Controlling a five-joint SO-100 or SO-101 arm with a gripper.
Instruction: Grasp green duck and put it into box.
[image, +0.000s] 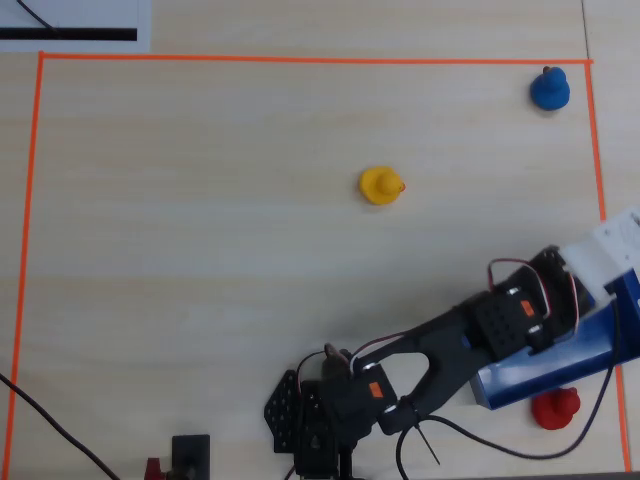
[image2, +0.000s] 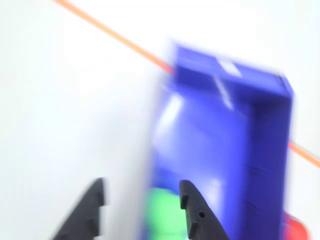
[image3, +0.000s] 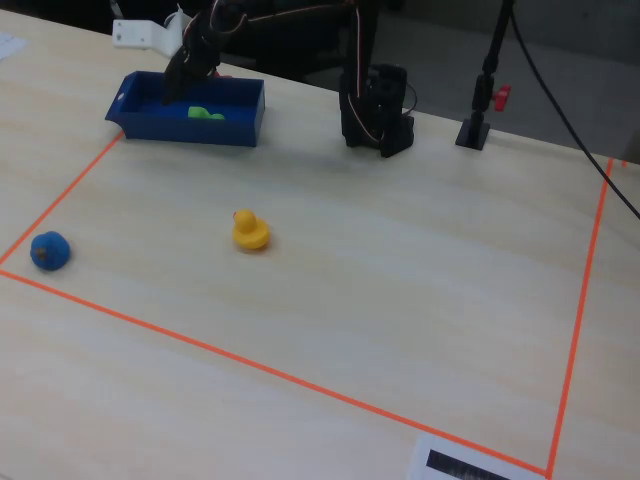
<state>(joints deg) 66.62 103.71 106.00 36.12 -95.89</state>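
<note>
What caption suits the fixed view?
Green duck lies inside the blue box; gripper above it, yellow duck mid-table.

From where I sit this reads as a robotics lab or hobby test bench, not a home. I see a pale wood-grain worktop (image3: 400, 260) with a work area marked off by orange tape (image3: 250, 365). A small arm (image3: 375, 105) with bare servos and loose red and black wires stands at its edge. A black stand (image3: 485, 85) rises beside it. Toy ducks, yellow (image3: 250, 230) and blue (image3: 48, 250), lie about as test pieces, and a blue tray (image3: 190, 120) sits by the tape.
</note>
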